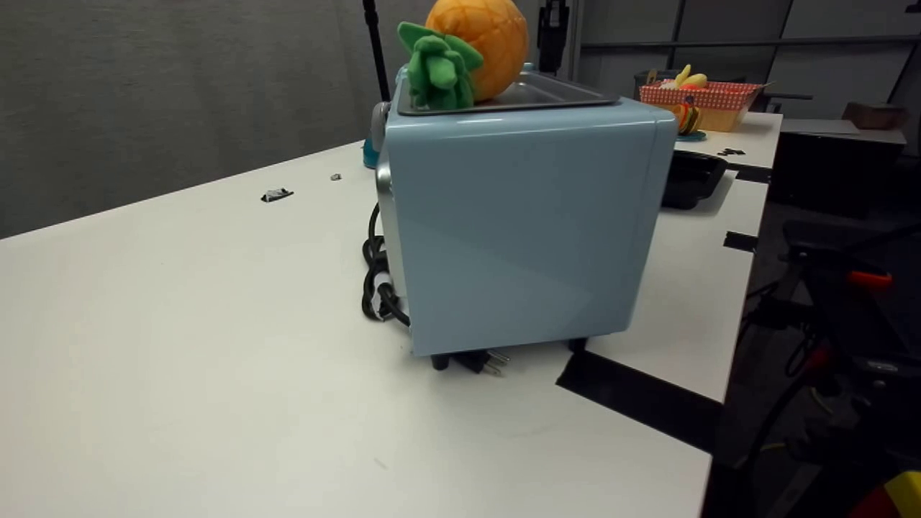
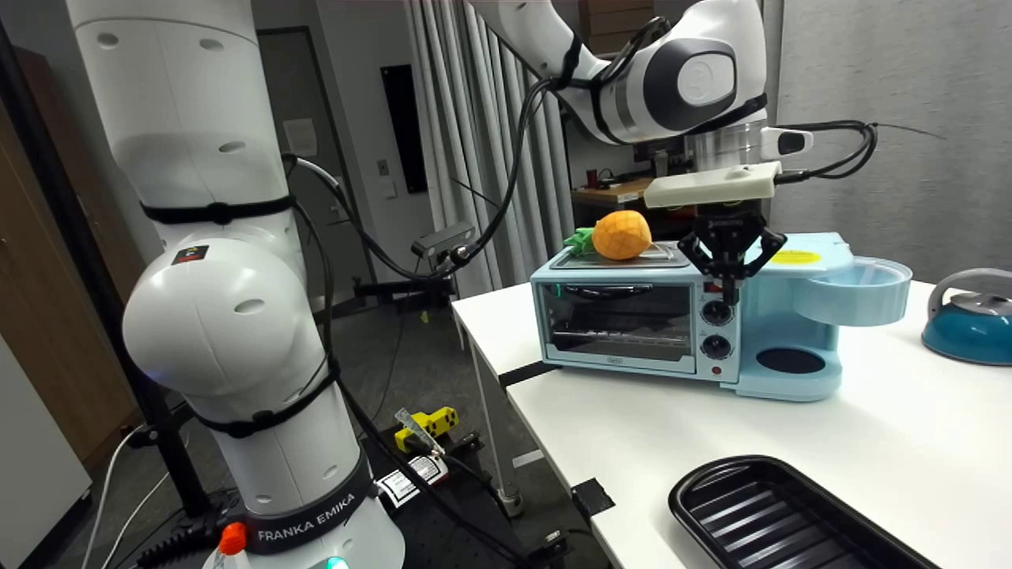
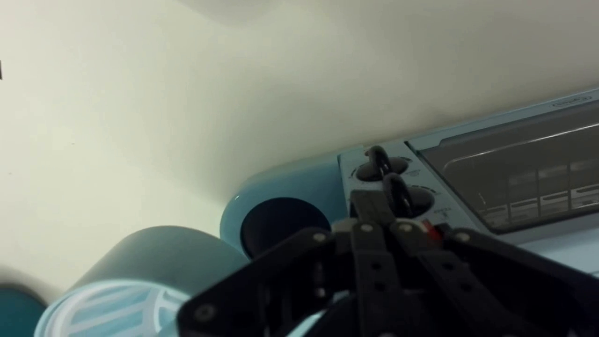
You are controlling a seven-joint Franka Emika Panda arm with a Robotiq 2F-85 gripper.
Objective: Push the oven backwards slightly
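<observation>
The light blue oven [image 1: 525, 230] stands on a white table, its plain side showing in an exterior view with a black cord behind it. In an exterior view its glass door and knobs face forward [image 2: 621, 324]. The wrist view shows its door glass [image 3: 529, 173] and two dark knobs. My gripper [image 2: 730, 292] is shut and empty, pointing down in front of the knob panel, over the upper knob. In the wrist view my gripper [image 3: 372, 206] lies over the panel edge by the knobs. I cannot tell whether it touches the oven.
An orange-and-green plush toy [image 2: 622, 235] lies on the oven's top tray. A light blue cup-like holder [image 2: 858, 296] juts from the oven's side. A teal kettle [image 2: 968, 324] stands beyond it. A black ribbed tray [image 2: 791, 514] and a basket [image 1: 701, 97] are on the table.
</observation>
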